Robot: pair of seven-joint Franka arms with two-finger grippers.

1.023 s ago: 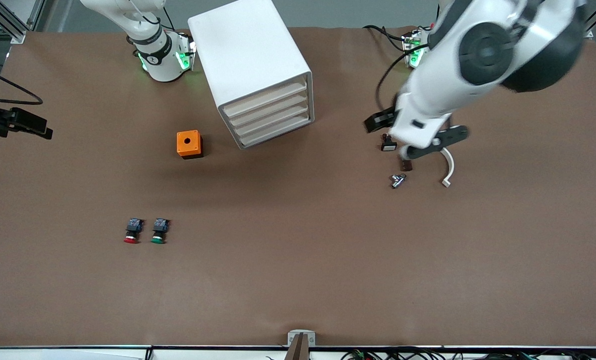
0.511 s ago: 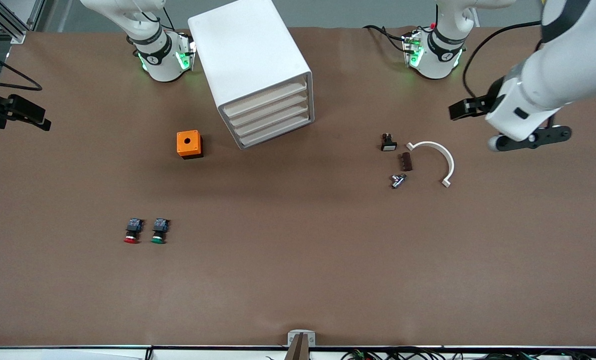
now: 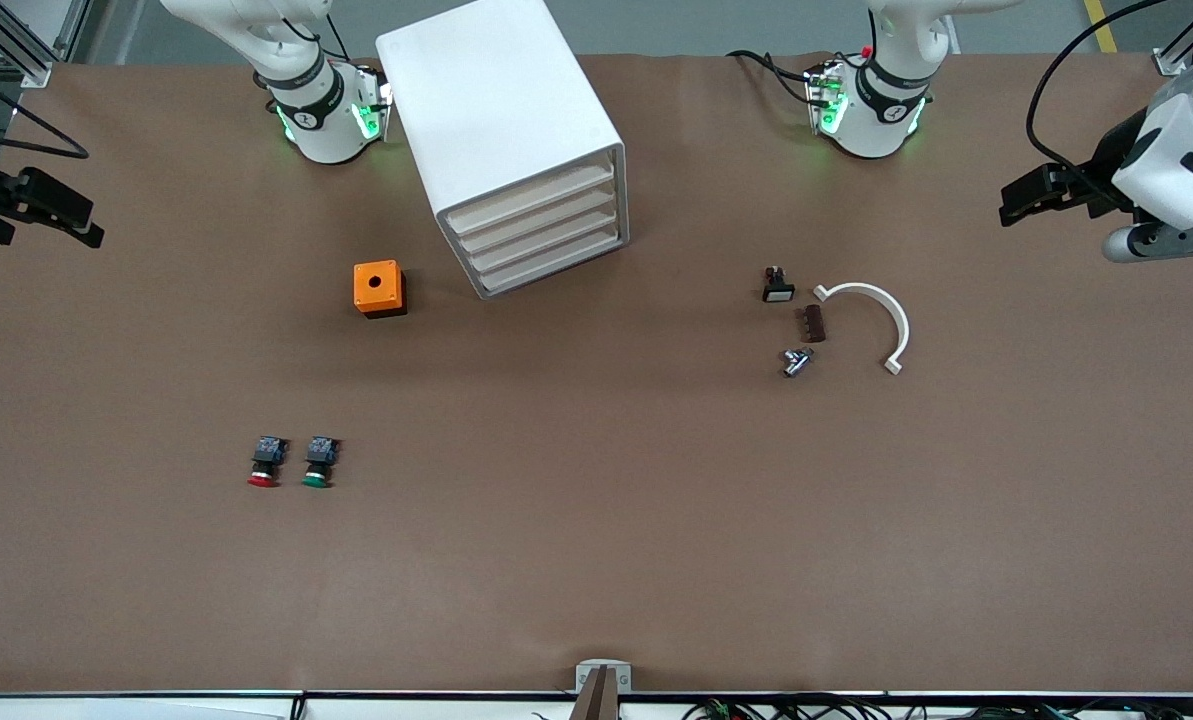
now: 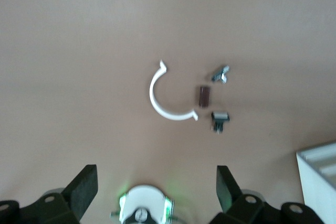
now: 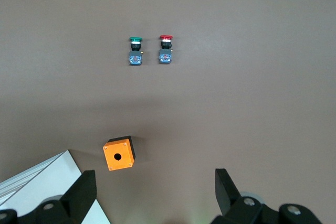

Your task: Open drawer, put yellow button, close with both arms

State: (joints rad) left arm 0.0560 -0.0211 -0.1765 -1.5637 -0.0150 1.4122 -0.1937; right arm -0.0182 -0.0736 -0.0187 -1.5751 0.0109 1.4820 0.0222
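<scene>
Front: drawer (image 3: 528, 198) sits shut in the cabinet (image 3: 496, 110); yellow button visible. Left gripper (image 3: 1156, 242) and right gripper (image 3: 46, 215) hang over their table ends. Left wrist: jaws spread, empty. Right wrist: likewise. Advise meeting the drawer front squarely

Left pincer (image 4: 155, 184) and right pincer (image 5: 152, 190) both hang high, fingers spread.

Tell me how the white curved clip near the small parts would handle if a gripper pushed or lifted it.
The white curved clip is a thin open arc lying flat, so it probably weighs little and would slide or pivot rather than roll. Its open ends suggest some springy flex under a pinch. A push could knock it into the brown block beside it.
</scene>
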